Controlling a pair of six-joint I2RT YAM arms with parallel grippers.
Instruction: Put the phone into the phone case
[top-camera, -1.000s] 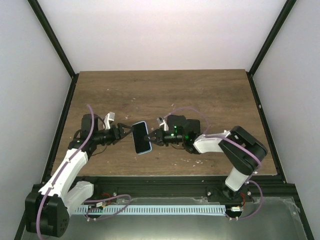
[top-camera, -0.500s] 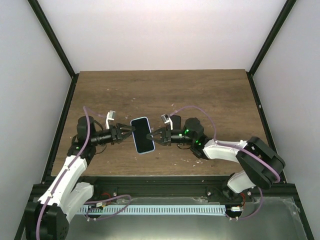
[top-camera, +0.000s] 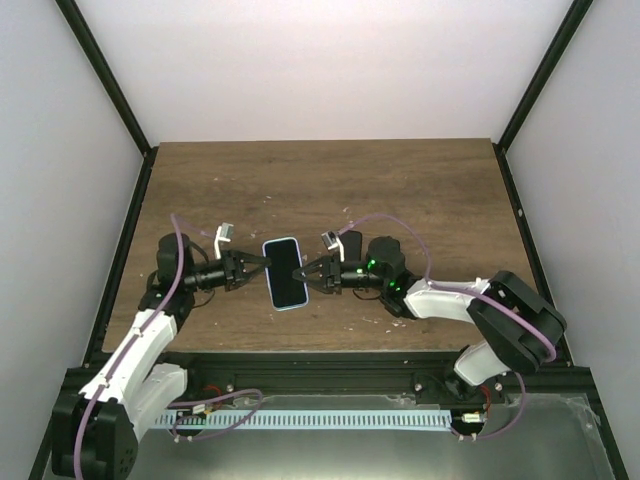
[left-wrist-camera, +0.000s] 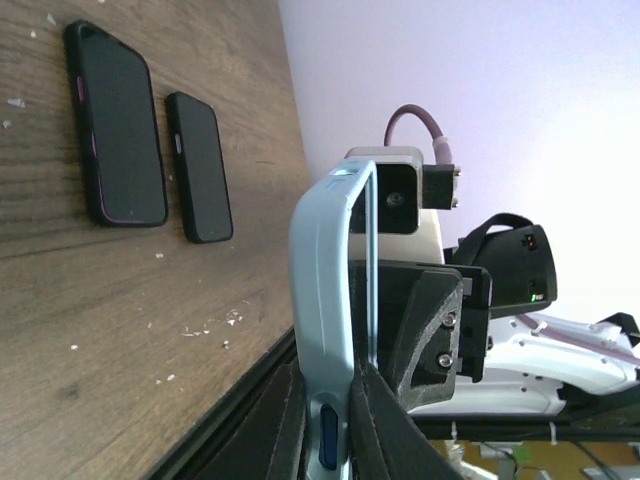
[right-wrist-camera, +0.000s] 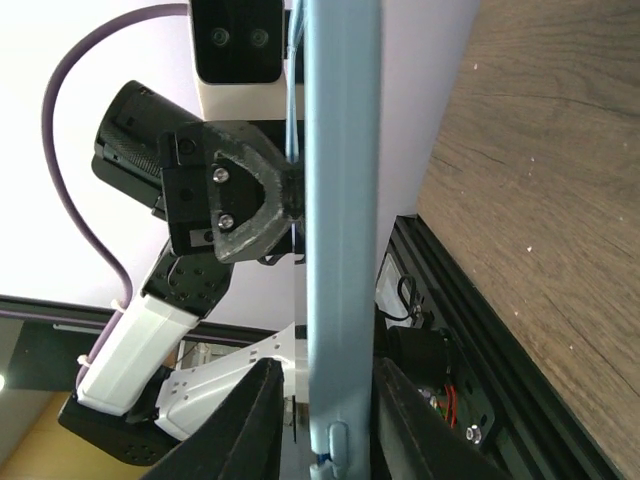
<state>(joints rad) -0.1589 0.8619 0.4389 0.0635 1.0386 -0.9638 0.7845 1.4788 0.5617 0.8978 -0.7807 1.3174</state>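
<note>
A light blue phone case (top-camera: 285, 272) with a dark phone face inside its rim hangs above the near part of the table, between my two grippers. My left gripper (top-camera: 262, 266) is shut on its left edge; in the left wrist view both fingers press the case (left-wrist-camera: 330, 300) at the left gripper (left-wrist-camera: 335, 380). My right gripper (top-camera: 306, 272) straddles the right edge. In the right wrist view the case (right-wrist-camera: 340, 200) passes between the fingers of the right gripper (right-wrist-camera: 325, 385), with a small gap beside one finger (right-wrist-camera: 255, 405).
The left wrist view shows a black phone with pink side trim (left-wrist-camera: 115, 125) and a smaller black one (left-wrist-camera: 200, 165) flat on the wooden table (top-camera: 400, 190). From above, the right arm mostly hides them (top-camera: 350, 241). White crumbs dot the wood.
My left gripper has closed onto the case's left edge. My right gripper's jaws have loosened slightly around the right edge. The case shifted a little toward the back and straightened.
</note>
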